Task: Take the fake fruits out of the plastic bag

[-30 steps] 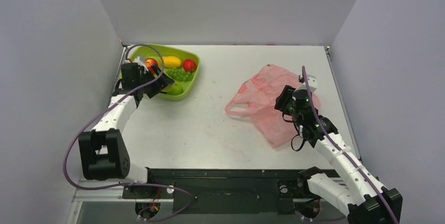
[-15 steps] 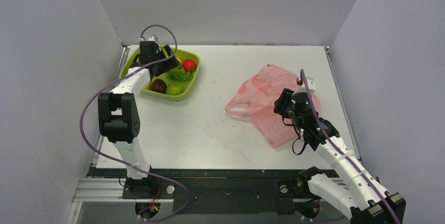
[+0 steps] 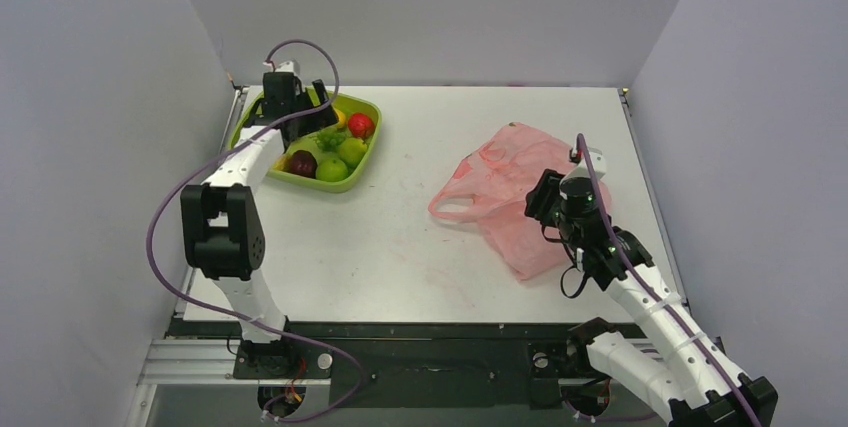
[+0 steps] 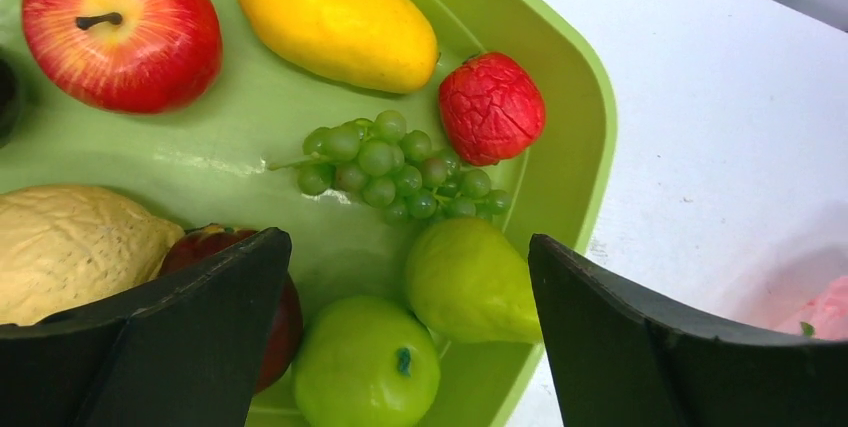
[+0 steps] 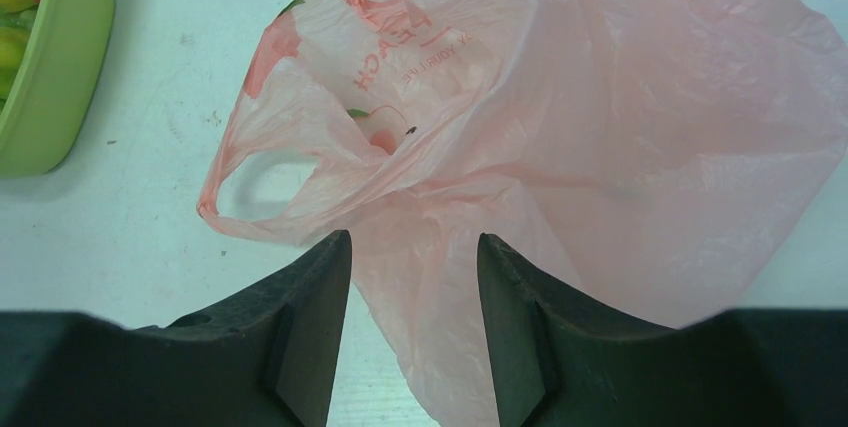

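Your left jaws shifted, spread empty over the fruits in the tray; right jaws, apart, hovered above a seemingly emptied bag.

Bright, even, diffuse light; shadows soft and pale. Between the jaws of the left gripper the fake fruits read sharp, mild sheen; jaws themselves dark, near-featureless. Beyond the jaws of the right gripper the plastic bag throws faint shadow.

Glossy fake fruits clustered together, pink plastic bag crumpled, slack
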Controlling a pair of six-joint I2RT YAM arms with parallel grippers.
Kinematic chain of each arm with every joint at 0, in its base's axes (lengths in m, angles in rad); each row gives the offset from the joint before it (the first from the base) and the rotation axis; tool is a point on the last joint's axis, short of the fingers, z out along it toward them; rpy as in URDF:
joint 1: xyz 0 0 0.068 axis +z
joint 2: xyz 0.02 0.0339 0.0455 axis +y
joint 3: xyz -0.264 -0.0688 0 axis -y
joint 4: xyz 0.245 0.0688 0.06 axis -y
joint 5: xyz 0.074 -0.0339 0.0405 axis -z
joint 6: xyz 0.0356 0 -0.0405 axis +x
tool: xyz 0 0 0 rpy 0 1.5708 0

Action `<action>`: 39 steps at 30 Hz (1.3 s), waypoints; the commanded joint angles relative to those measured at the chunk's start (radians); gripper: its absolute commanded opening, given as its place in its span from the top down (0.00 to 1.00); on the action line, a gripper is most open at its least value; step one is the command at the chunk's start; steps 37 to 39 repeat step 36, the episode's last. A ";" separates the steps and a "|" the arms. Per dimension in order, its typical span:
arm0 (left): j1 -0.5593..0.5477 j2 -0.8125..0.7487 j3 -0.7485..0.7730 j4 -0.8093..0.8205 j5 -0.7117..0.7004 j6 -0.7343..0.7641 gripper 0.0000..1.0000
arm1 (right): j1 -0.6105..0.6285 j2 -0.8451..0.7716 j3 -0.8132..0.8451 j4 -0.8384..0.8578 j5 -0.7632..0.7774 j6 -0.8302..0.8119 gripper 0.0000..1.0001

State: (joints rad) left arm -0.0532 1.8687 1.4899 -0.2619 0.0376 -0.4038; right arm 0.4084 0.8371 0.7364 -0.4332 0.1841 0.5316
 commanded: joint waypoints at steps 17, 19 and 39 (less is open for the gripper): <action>-0.112 -1.120 -0.341 -0.010 0.031 -0.001 0.12 | 0.008 -0.282 0.256 -0.312 0.167 -0.039 0.35; -0.111 -1.182 -0.322 -0.020 0.017 0.015 0.11 | 0.009 -0.317 0.288 -0.327 0.176 -0.049 0.32; -0.112 -1.255 -0.262 -0.073 0.005 0.040 0.10 | 0.004 -0.489 0.349 -0.319 0.300 -0.077 0.17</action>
